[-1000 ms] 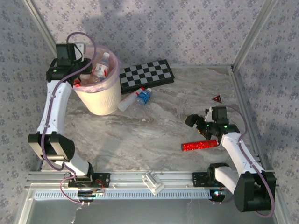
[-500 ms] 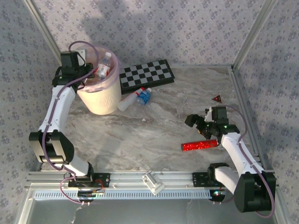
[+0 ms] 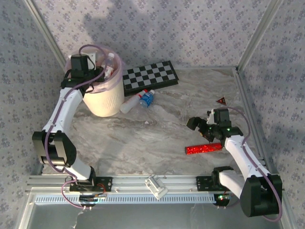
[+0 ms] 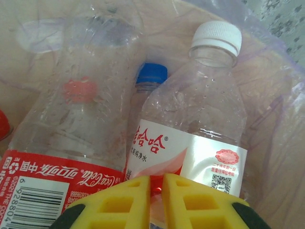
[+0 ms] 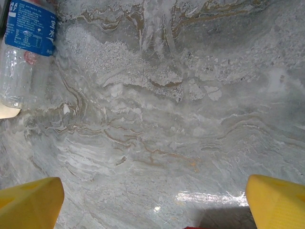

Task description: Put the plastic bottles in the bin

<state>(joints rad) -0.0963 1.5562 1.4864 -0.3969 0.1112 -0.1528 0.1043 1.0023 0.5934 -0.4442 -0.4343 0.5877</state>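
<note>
The cream-white bin (image 3: 106,102) with its pink liner (image 4: 286,95) stands at the back left of the table. Inside it lie several plastic bottles: a white-capped one with a red-and-white label (image 4: 200,138), a red-labelled one (image 4: 71,129) and a blue cap (image 4: 151,74) between them. My left gripper (image 3: 97,75) hangs over the bin's mouth, its yellow fingers (image 4: 126,202) shut just above the bottles with nothing between them. Two more bottles lie on the table right of the bin, one pale (image 3: 131,103) and one blue-labelled (image 3: 147,98) (image 5: 26,47). My right gripper (image 3: 198,126) is open above bare table.
A black-and-white checkerboard (image 3: 150,77) lies behind the two loose bottles. A red glittery tube (image 3: 203,149) rests just in front of my right gripper. A small red triangle (image 3: 220,100) sits near the right wall. A white part (image 3: 156,186) lies on the front rail.
My left gripper has moved right from the bin's left rim to over its mouth, and the bin has shifted slightly right. The right arm has hardly moved.
</note>
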